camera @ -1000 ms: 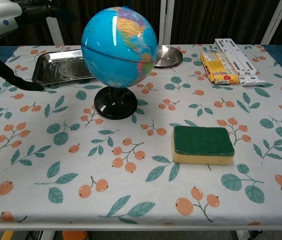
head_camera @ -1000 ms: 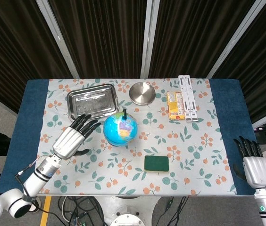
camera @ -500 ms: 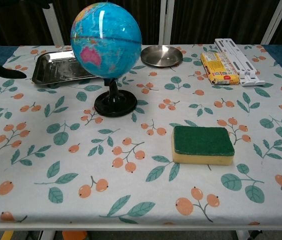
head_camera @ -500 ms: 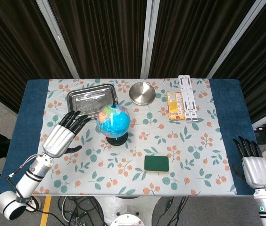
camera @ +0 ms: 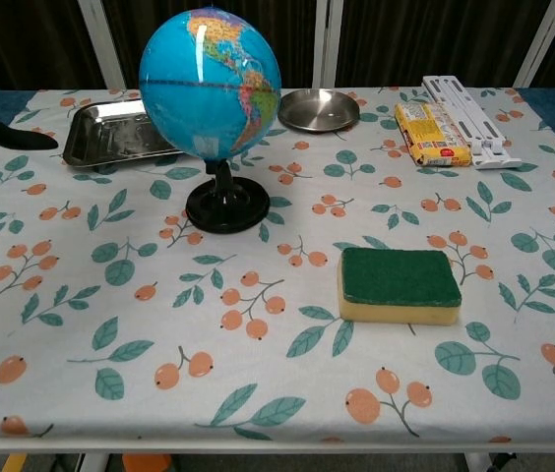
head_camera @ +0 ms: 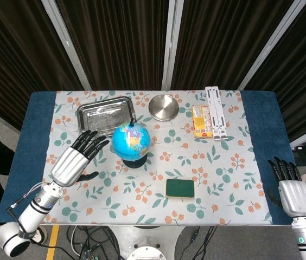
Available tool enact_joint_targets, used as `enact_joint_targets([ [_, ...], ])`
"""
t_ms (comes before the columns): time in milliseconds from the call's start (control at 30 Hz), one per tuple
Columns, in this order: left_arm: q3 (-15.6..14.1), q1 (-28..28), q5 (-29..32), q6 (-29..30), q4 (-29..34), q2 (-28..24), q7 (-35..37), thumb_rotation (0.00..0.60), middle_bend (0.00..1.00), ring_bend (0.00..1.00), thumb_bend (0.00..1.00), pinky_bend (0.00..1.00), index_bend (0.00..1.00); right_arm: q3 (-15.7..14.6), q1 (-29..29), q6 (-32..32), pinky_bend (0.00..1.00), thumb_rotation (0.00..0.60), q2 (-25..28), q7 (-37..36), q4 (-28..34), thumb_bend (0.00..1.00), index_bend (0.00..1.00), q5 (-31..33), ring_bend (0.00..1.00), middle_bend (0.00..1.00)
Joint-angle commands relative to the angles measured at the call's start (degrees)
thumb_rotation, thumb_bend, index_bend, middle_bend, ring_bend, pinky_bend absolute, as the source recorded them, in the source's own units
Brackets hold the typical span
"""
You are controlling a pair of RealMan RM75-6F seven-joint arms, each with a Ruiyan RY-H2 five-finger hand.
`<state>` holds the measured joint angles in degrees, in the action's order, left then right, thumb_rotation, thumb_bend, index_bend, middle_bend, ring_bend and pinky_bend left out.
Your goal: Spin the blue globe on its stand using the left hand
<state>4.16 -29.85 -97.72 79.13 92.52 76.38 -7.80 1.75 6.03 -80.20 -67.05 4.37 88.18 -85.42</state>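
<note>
The blue globe (head_camera: 131, 141) stands on its black stand (camera: 224, 207) near the middle of the flowered table; in the chest view the globe (camera: 211, 84) fills the upper left. My left hand (head_camera: 77, 157) hovers to the left of the globe, fingers spread, a small gap from it, holding nothing. Only a dark fingertip (camera: 7, 136) of it shows at the chest view's left edge. My right hand (head_camera: 289, 184) rests off the table's right front corner, fingers extended and empty.
A steel tray (head_camera: 106, 115) lies behind the globe at left, a round metal dish (head_camera: 163, 106) behind it at centre. A yellow snack packet (head_camera: 202, 121) and a white rack (head_camera: 217, 112) sit at back right. A green sponge (head_camera: 180, 188) lies in front.
The globe has turned on its stand, showing different land. It shifted left from a second ago and now stands steadier. My left hand drew back left, then edged toward the globe again.
</note>
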Motion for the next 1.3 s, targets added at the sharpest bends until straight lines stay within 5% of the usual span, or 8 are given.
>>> enact_joint_targets([
  [33, -0.17, -0.69, -1.18, -0.37, 0.53, 0.35, 0.12, 0.600, 0.11, 0.01, 0.02, 0.09, 0.09, -0.02, 0.02, 0.07, 0.00, 0.600, -0.05, 0.03, -0.02, 0.29, 0.00, 0.02, 0.00, 0.00],
  [667, 0.99, -5.87, -0.88, -7.53, 0.61, 5.73, -2.18, 0.600, 0.11, 0.01, 0.02, 0.09, 0.09, -0.02, 0.00, 0.29, 0.00, 0.600, -0.25, -1.22, -0.96, 0.29, 0.00, 0.22, 0.00, 0.00],
  [1300, 0.01, -4.16, 1.90, -6.46, -2.28, 4.96, -1.46, 0.600, 0.11, 0.01, 0.02, 0.09, 0.09, 0.04, -0.03, 0.10, 0.00, 0.600, -0.09, -0.91, -0.66, 0.29, 0.00, 0.18, 0.00, 0.00],
])
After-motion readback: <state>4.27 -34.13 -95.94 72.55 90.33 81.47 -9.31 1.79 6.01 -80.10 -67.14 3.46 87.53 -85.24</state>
